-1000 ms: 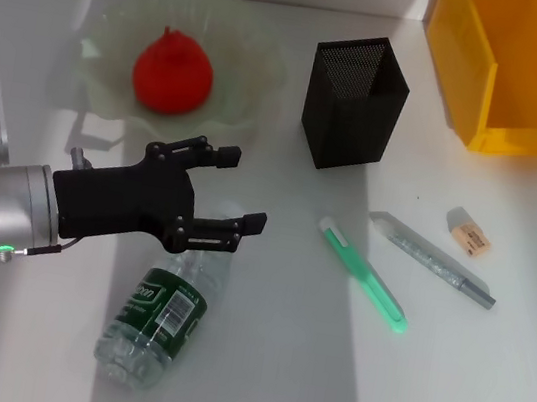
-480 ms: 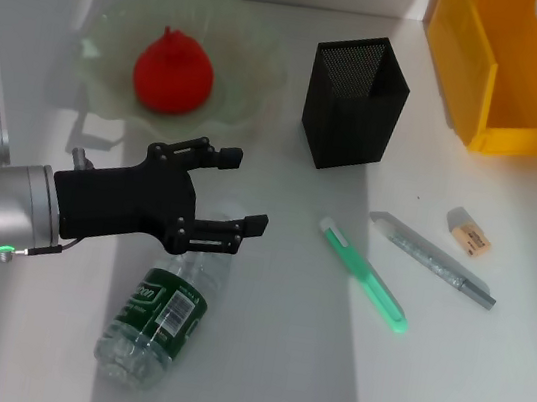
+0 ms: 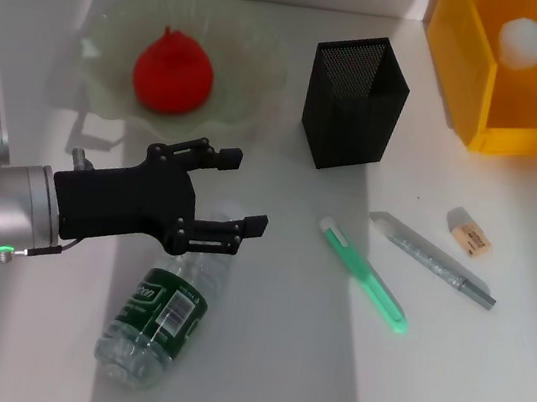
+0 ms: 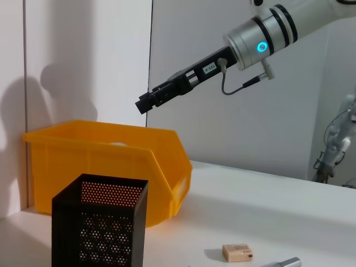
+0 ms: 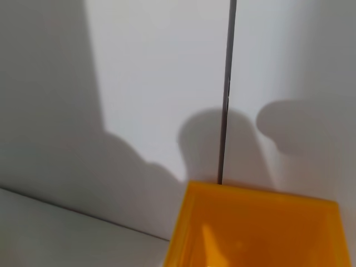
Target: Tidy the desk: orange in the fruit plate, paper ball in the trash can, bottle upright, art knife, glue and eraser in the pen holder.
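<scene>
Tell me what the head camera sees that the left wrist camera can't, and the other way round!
Only the head view shows the orange in the fruit plate, the paper ball inside the trash can, the bottle lying flat under the open left end effector, and two pen-like sticks. Only the left wrist view shows the right arm reaching over the trash can, its end effector above it. Both show the trash can, pen holder and eraser.

Pen holder [image 3: 354,103] crowds trash can [image 3: 469,79]; gap seemingly passable.
</scene>
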You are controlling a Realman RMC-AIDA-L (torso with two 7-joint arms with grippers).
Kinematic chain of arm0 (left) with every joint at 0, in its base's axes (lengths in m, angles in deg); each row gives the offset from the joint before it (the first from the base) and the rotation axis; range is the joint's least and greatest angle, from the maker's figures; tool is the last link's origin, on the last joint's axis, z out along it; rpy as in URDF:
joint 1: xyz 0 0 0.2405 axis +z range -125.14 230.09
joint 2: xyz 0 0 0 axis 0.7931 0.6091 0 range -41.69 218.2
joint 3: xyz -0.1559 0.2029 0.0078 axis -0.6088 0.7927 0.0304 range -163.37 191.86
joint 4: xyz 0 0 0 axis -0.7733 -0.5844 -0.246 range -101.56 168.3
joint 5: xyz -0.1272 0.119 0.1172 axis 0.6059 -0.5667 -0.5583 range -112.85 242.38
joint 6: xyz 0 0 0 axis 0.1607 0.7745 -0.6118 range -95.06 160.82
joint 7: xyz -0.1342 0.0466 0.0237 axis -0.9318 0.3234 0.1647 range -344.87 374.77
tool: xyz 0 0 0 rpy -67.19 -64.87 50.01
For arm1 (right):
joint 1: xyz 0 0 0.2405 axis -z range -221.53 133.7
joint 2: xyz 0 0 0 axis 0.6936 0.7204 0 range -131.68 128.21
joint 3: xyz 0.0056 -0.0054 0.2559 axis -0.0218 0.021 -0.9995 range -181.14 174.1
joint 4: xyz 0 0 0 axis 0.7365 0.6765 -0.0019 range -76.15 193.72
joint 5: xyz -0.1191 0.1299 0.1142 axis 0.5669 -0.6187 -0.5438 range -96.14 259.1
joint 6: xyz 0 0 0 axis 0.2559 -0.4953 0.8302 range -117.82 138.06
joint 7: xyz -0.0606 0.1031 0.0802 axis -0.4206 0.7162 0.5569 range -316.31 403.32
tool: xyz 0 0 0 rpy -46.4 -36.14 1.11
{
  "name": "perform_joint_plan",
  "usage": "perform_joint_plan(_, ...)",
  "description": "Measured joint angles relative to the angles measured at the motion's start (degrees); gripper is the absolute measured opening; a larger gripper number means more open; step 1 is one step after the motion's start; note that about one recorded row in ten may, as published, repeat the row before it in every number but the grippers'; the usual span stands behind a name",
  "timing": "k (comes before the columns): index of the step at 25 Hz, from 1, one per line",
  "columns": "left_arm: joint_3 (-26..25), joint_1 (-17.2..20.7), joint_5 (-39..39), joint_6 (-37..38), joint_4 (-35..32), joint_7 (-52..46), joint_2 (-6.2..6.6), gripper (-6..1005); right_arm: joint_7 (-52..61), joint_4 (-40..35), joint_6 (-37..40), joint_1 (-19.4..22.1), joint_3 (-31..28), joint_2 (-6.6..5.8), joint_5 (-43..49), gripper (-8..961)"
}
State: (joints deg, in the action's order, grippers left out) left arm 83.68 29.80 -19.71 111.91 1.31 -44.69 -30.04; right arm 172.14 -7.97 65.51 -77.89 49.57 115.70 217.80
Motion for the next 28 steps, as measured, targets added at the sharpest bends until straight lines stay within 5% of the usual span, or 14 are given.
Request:
perform_joint_plan(3,0.0,0.0,0.0,0.1,0.0,0.0,-0.05,875,0.2,-2.8,2.3,1.1,-0.1,0.21,-0.2,817)
perform_joint_plan(5,-0.4,0.3,0.1,0.5,-0.3,-0.3,-0.03,875,0.1,-8.3,3.2,4.1,-0.3,1.51,-2.7,817)
perform_joint_plan(8,-0.6,0.5,0.2,1.3,-0.4,-0.4,0.04,874,-0.8,-11.7,4.2,6.7,0.0,1.76,-6.9,817)
perform_joint_plan(14,-5.0,0.5,0.5,10.8,-1.1,-3.3,0.17,874,-16.8,-15.4,17.0,16.8,0.5,1.82,-31.7,818)
perform_joint_plan(20,-9.3,1.2,-0.1,15.6,-4.1,-11.0,0.25,875,-30.6,-8.4,28.3,20.8,0.0,1.9,-35.0,818)
perform_joint_plan(28,-7.5,4.7,-7.7,11.2,-23.3,-33.5,-0.34,875,-47.0,8.9,36.9,21.4,-2.4,1.41,-34.5,817)
